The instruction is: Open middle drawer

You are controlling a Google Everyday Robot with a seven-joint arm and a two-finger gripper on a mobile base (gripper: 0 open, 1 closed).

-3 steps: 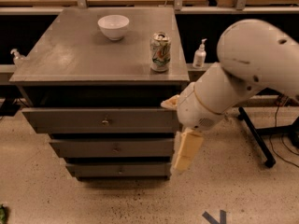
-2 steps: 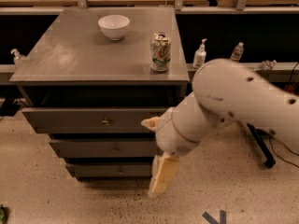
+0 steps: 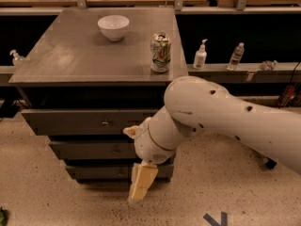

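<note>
The middle drawer [image 3: 89,150] is a grey flat front of medium height with a small dull knob [image 3: 115,150], and it sits closed in the grey cabinet. My gripper [image 3: 142,182] is cream-coloured and hangs pointing down at the floor in front of the cabinet's lower right. It is below and to the right of the middle drawer's knob and holds nothing. My white arm [image 3: 221,117] crosses in from the right and hides the right ends of the drawers.
The taller top drawer [image 3: 70,121] has a brass knob [image 3: 105,124]; the slim bottom drawer [image 3: 99,172] is lowest. A white bowl [image 3: 114,26] and a soda can [image 3: 160,52] stand on the cabinet top. Bottles [image 3: 200,55] stand on a ledge to the right.
My arm has swung left and down across the cabinet front, so the gripper now hangs lower and further left. The drawers have not moved.
</note>
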